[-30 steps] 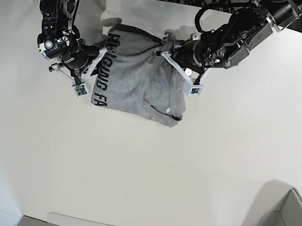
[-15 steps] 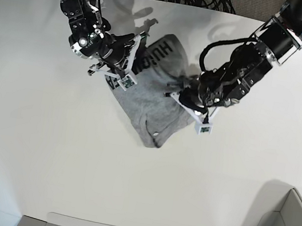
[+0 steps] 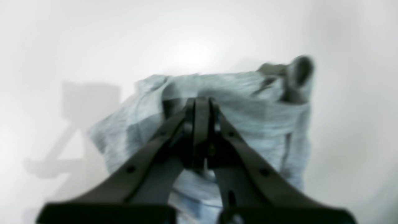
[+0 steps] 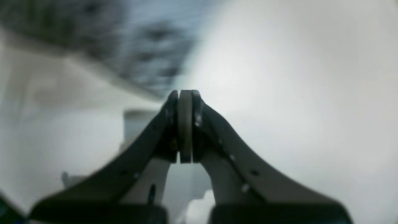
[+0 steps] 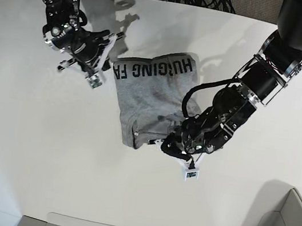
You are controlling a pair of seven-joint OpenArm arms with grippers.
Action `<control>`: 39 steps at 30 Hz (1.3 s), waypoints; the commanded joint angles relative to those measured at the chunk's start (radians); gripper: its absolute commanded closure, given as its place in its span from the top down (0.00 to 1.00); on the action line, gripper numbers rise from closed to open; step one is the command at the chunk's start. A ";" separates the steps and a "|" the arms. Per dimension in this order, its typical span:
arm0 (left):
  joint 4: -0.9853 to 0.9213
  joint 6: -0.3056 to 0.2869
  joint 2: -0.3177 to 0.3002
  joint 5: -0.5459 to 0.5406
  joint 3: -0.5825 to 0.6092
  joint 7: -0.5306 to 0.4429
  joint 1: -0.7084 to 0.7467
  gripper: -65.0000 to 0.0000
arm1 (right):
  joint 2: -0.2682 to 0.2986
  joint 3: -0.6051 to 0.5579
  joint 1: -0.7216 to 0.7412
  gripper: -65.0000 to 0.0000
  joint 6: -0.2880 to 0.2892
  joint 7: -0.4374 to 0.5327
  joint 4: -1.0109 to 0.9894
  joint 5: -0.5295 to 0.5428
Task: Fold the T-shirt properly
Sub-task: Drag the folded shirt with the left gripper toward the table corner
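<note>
left pincer closed against the grey t-shirt; right pincer closed, empty

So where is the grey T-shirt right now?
In the base view the T-shirt lies on the white table, slightly above centre, between the two arms. The left gripper is at its lower edge, the right gripper beside its lettered top edge.

Overhead base view, two tool-mounted close-ups

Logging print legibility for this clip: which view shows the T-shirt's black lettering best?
The base view: the lettering reads clearly along the T-shirt's far edge. The left wrist view shows only blurred grey cloth, no print. The right wrist view shows a smeared dark-and-grey patch, unreadable.
</note>
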 commanded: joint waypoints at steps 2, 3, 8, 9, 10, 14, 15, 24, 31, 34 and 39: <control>0.086 0.017 -0.005 -0.005 -0.010 -0.026 -0.031 0.00 | -0.017 0.103 0.019 0.00 0.002 0.013 0.013 0.005; 0.114 0.017 -0.006 -0.005 -0.010 -0.027 -0.020 0.00 | -0.018 0.131 0.025 0.00 0.002 0.013 0.013 0.005; 0.235 0.017 -0.008 -0.006 -0.002 0.007 0.086 0.00 | -0.012 0.151 0.062 0.00 0.002 0.007 0.001 0.003; 0.255 0.017 -0.005 -0.006 -0.001 0.024 0.112 0.00 | -0.012 0.151 0.068 0.00 0.002 0.007 -0.007 0.003; 0.275 0.017 -0.003 -0.006 -0.001 0.042 0.144 0.00 | -0.014 0.151 0.074 0.00 0.002 0.007 -0.016 0.003; 0.356 0.017 -0.002 -0.005 -0.001 0.060 0.252 0.00 | -0.021 0.151 0.079 0.00 0.002 0.013 -0.068 0.003; 0.363 0.017 -0.002 -0.005 0.001 0.060 0.265 0.00 | -0.021 0.151 0.076 0.00 0.002 0.013 -0.079 0.005; 0.063 0.017 -0.002 -0.003 0.093 0.024 0.241 0.00 | -0.023 0.151 0.051 0.00 0.002 0.013 -0.096 0.008; -0.026 0.017 -0.121 -0.003 0.105 -0.018 0.227 0.00 | -0.021 0.151 0.023 0.00 0.002 0.013 -0.094 0.005; -0.026 0.017 -0.204 -0.003 0.105 -0.032 0.224 0.00 | -0.021 0.151 0.020 0.00 0.002 0.013 -0.093 0.005; -0.029 0.017 -0.328 -0.003 0.102 -0.078 0.222 0.00 | -0.018 0.151 0.008 0.00 0.002 0.015 -0.093 0.005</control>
